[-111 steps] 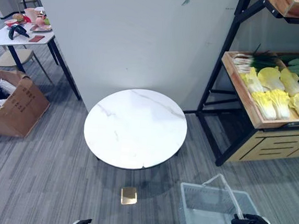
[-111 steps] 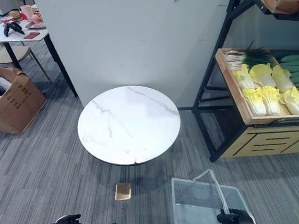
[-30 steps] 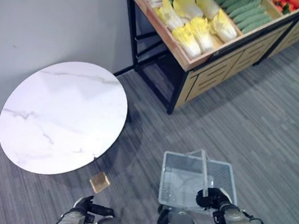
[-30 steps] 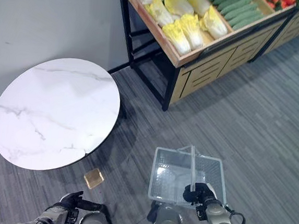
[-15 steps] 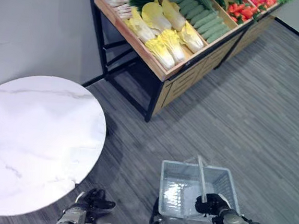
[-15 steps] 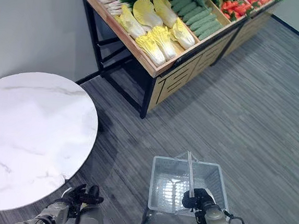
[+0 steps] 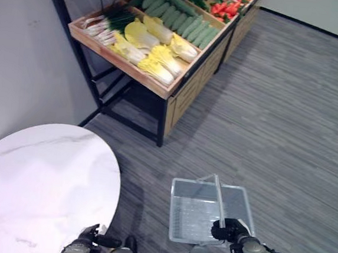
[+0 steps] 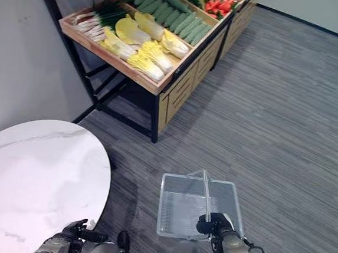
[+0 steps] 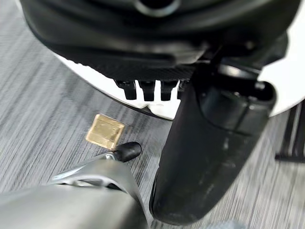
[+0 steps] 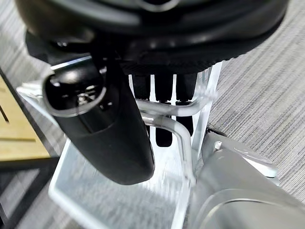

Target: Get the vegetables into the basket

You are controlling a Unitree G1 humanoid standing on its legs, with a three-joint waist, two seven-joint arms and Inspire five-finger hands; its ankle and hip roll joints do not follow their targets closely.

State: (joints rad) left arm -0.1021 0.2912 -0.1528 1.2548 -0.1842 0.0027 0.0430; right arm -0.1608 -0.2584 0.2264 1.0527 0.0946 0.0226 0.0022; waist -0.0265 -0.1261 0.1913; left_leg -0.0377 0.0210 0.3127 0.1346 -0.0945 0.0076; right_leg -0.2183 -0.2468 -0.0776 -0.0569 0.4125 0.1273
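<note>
The basket [image 7: 194, 214] is carried by its handle [image 10: 164, 109], round which the fingers [image 10: 162, 129] of the right hand [image 7: 228, 230] are curled tight. The vegetables, cabbages [image 7: 154, 57] and cucumbers [image 7: 178, 21] among them, are laid on the shelf [image 7: 121, 66], well ahead of those fingers and to their left. The fingers [image 9: 148, 89] of the left hand [image 7: 90, 240] are kept loose with nothing held, just beside the edge of the round table [image 7: 40, 180].

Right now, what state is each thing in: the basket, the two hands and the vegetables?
Basket: empty, handle up.
Right hand: shut round the handle.
Left hand: low beside the round table, holding nothing.
Vegetables: lying in the shelf, none in the basket.
</note>
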